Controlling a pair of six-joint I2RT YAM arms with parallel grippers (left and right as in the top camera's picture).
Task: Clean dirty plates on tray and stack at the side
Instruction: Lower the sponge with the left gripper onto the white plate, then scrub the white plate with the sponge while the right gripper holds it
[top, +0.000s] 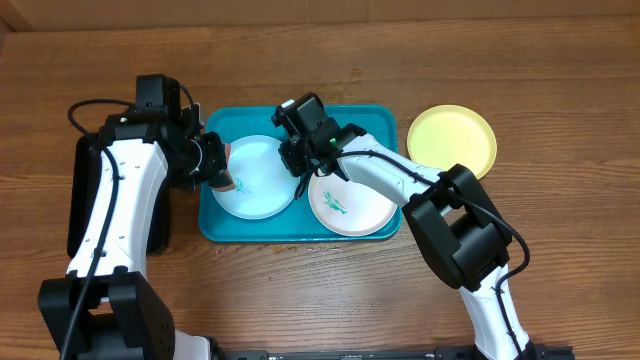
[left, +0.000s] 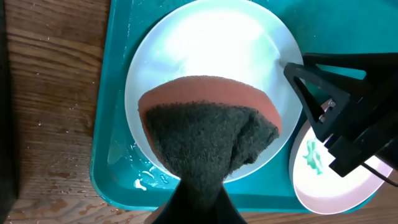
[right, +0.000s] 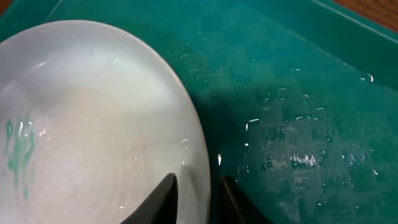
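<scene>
One blue plate (top: 262, 190) rim lies between parted right jaws; left jaws clamp sponge (left: 211, 137).

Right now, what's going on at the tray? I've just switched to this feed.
The left gripper holds a sponge over the light blue plate in the tray. The right gripper has its fingers either side of that plate's rim, on the side toward the white plate; whether it is pinching is unclear. The white plate carries a green smear. The yellow-green plate lies on the table beside the tray.
</scene>
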